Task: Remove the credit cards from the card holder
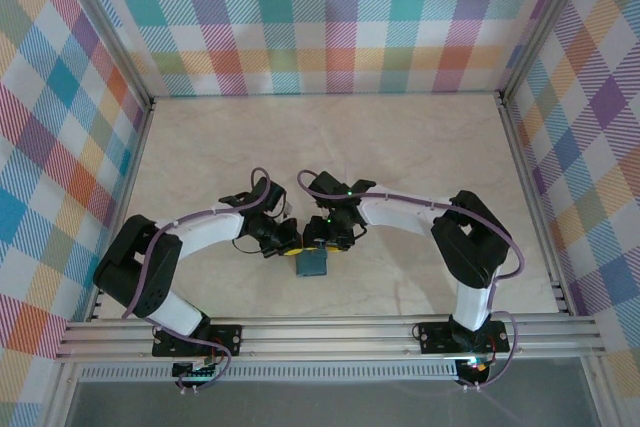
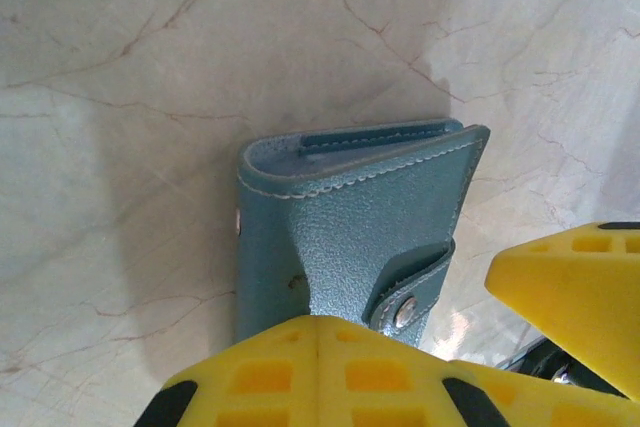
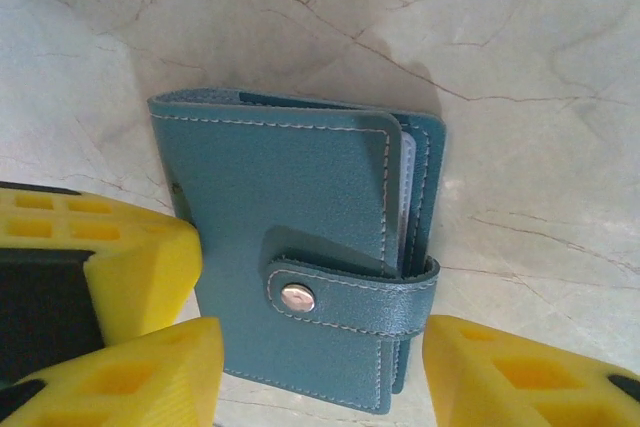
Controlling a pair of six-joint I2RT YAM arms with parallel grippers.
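Currently card holder [image 3: 290, 237] seems light, pliable, best taken by clasp tab [image 3: 350, 292]; left gripper [image 2: 315, 337] pressed together beside it, right gripper [image 3: 322, 337] spread astride.

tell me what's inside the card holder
The card holder is folded shut, its clasp tab snapped. At the open edge a thin pale strip shows between the covers. Whether that is a card or a sleeve, and everything deeper inside, is covered.
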